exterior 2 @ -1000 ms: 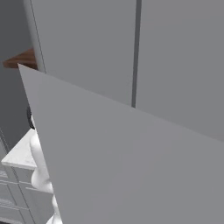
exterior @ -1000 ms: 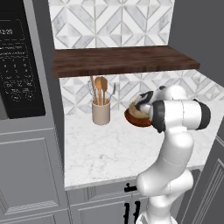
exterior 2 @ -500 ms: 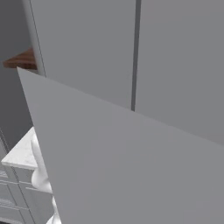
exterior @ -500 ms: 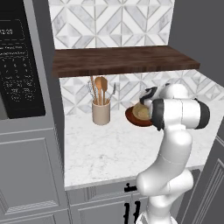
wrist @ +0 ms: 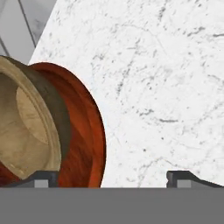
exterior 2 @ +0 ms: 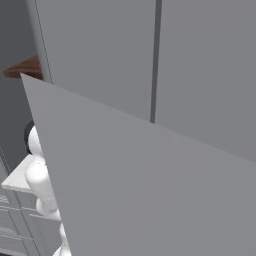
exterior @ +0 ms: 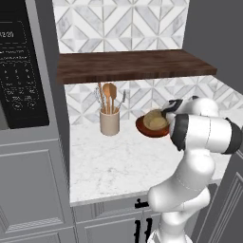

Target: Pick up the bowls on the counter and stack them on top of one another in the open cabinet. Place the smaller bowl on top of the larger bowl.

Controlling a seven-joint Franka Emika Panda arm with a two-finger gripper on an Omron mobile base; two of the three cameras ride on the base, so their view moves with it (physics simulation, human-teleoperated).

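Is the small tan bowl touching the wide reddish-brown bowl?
Touching. The hand view shows the smaller bowl nested inside the larger bowl, with no gap; the left base view agrees.

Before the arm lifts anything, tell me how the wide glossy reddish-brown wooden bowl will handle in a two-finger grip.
The wide glossy reddish-brown wooden bowl looks rigid, so it should not flex. Its shiny finish suggests it may slip between the pads. The small light tan wooden bowl sits inside it, so a tilted lift would probably shift or spill that one.

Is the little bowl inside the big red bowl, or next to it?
Inside. The little tan bowl sits in the big red bowl, whose rim rings it. Both are on the counter, not the shelf.
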